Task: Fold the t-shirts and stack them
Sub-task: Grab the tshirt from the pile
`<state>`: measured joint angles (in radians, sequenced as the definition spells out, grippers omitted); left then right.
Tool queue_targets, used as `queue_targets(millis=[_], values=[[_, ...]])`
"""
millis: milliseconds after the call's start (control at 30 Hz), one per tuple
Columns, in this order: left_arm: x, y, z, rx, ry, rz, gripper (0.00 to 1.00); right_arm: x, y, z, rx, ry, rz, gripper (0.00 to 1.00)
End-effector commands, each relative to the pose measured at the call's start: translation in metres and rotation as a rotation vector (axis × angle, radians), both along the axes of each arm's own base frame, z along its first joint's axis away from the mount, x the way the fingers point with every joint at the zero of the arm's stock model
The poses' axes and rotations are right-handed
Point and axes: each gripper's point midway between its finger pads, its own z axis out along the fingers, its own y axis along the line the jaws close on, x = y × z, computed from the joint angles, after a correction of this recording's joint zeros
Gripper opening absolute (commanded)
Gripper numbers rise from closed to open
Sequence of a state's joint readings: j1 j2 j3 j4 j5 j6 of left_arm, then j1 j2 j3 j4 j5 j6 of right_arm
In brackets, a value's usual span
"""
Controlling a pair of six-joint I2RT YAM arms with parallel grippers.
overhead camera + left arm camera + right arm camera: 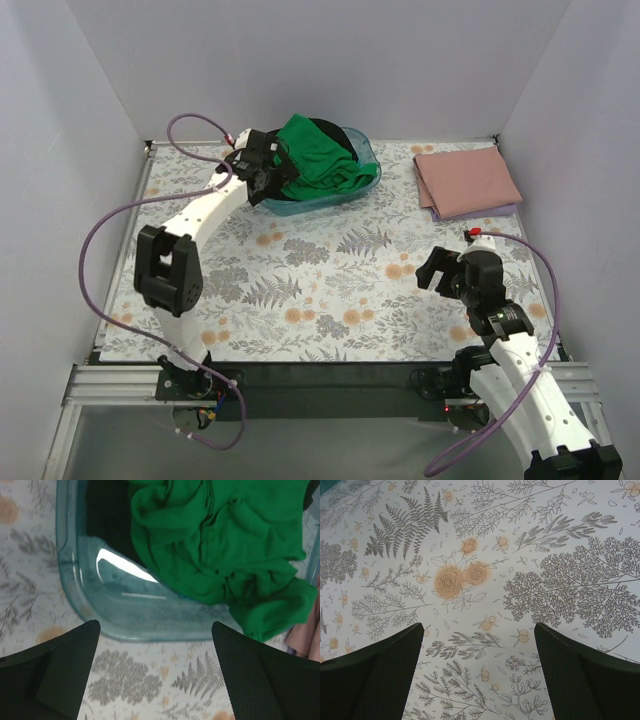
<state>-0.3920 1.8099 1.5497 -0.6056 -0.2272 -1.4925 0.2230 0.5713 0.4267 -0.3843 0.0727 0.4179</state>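
A bright green t-shirt (322, 160) lies crumpled in the translucent blue tub (365, 183) at the back, over a black t-shirt (338, 132). In the left wrist view the green t-shirt (220, 540) spills over the tub's rim (140, 630). A folded dusty pink t-shirt (466, 180) lies at the back right on a lilac one (432, 212). My left gripper (262, 168) is open and empty at the tub's left end; it also shows in the left wrist view (156, 650). My right gripper (447, 272) is open and empty above the floral cover at the right.
The floral table cover (330, 280) spans the table. Grey walls close in the back and both sides. The table's near edge is a metal rail (320, 380) between the arm bases.
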Motion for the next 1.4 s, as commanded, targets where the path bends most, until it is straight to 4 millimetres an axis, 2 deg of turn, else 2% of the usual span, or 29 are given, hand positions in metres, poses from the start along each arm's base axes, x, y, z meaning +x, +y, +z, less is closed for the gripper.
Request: queue_targets(millis=[0,33,67,100,133,167,200,233,267,367,400,433,500,533,633,667,767,800,867,933,1000,1033,1100,1133,1200,1233,1300,1333,1367], values=[[0.042,-0.003,-0.010,0.069,-0.020,-0.062,0.94,0.010,0.008,0.015,0.036,-0.075,0.024,0.98],[0.060,-0.002,0.004,0.074,-0.051,-0.042,0.91,0.010,0.008,0.015,0.038,-0.078,0.026,0.98],[0.069,0.002,-0.001,0.100,-0.049,-0.027,0.90,0.011,0.008,0.016,0.040,-0.085,0.025,0.98],[0.081,0.003,-0.027,0.137,-0.015,-0.014,0.90,0.012,0.008,0.016,0.036,-0.088,0.025,0.98],[0.097,0.007,-0.016,0.165,-0.055,0.009,0.89,0.012,0.006,0.016,0.030,-0.089,0.017,0.98],[0.105,0.007,-0.022,0.186,-0.052,0.010,0.83,0.013,0.004,0.017,0.017,-0.093,0.016,0.98],[0.111,0.008,-0.043,0.213,-0.020,0.001,0.81,0.014,0.004,0.018,0.012,-0.097,0.015,0.98],[0.116,0.005,-0.048,0.218,-0.016,-0.006,0.78,0.014,0.004,0.019,0.010,-0.100,0.018,0.98],[0.125,0.000,-0.037,0.202,-0.046,-0.016,0.70,0.013,0.005,0.020,0.014,-0.100,0.019,0.98],[0.136,-0.005,-0.041,0.194,-0.067,-0.022,0.53,0.014,0.004,0.020,0.011,-0.102,0.014,0.98],[0.137,-0.006,-0.039,0.191,-0.077,-0.023,0.33,0.014,0.004,0.020,0.014,-0.103,0.013,0.98],[0.139,-0.007,-0.033,0.179,-0.091,-0.024,0.25,0.014,0.004,0.019,0.014,-0.102,0.013,0.98],[0.138,-0.011,-0.025,0.159,-0.104,-0.038,0.00,0.013,0.006,0.018,0.019,-0.095,0.025,0.98],[0.138,-0.012,-0.020,0.151,-0.112,-0.039,0.00,0.013,0.007,0.018,0.021,-0.096,0.027,0.98],[0.135,-0.014,0.008,0.125,-0.152,-0.050,0.00,0.014,0.008,0.018,0.025,-0.088,0.029,0.98],[0.132,-0.015,0.026,0.114,-0.177,-0.055,0.00,0.014,0.008,0.019,0.025,-0.090,0.032,0.98],[0.124,-0.020,0.056,0.081,-0.218,-0.091,0.00,0.014,0.009,0.020,0.028,-0.094,0.039,0.98],[0.120,-0.020,0.080,0.060,-0.256,-0.097,0.00,0.014,0.009,0.023,0.028,-0.100,0.040,0.98],[0.114,-0.021,0.103,0.041,-0.292,-0.112,0.00,0.014,0.011,0.025,0.029,-0.108,0.049,0.98],[0.106,-0.022,0.136,0.015,-0.346,-0.122,0.00,0.014,0.012,0.027,0.036,-0.113,0.055,0.98],[0.100,-0.024,0.155,-0.011,-0.376,-0.139,0.00,0.014,0.012,0.031,0.039,-0.128,0.058,0.99],[0.090,-0.030,0.178,-0.047,-0.411,-0.175,0.00,0.014,0.013,0.034,0.043,-0.135,0.059,0.98],[0.079,-0.036,0.204,-0.093,-0.455,-0.217,0.00,0.014,0.013,0.038,0.043,-0.149,0.062,0.98],[0.066,-0.037,0.228,-0.122,-0.495,-0.240,0.00,0.014,0.014,0.042,0.045,-0.160,0.069,0.98],[0.044,-0.050,0.257,-0.171,-0.543,-0.325,0.00,0.015,0.014,0.047,0.046,-0.174,0.070,0.98],[0.026,-0.048,0.286,-0.183,-0.602,-0.338,0.00,0.015,0.014,0.048,0.042,-0.181,0.073,0.98],[-0.003,-0.062,0.315,-0.207,-0.662,-0.402,0.00,0.016,0.013,0.045,0.026,-0.185,0.082,0.98],[-0.018,-0.066,0.332,-0.218,-0.699,-0.426,0.00,0.014,0.020,0.043,0.042,-0.174,0.119,0.98],[-0.045,-0.070,0.356,-0.242,-0.748,-0.467,0.00,0.013,0.023,0.041,0.046,-0.167,0.136,0.98]])
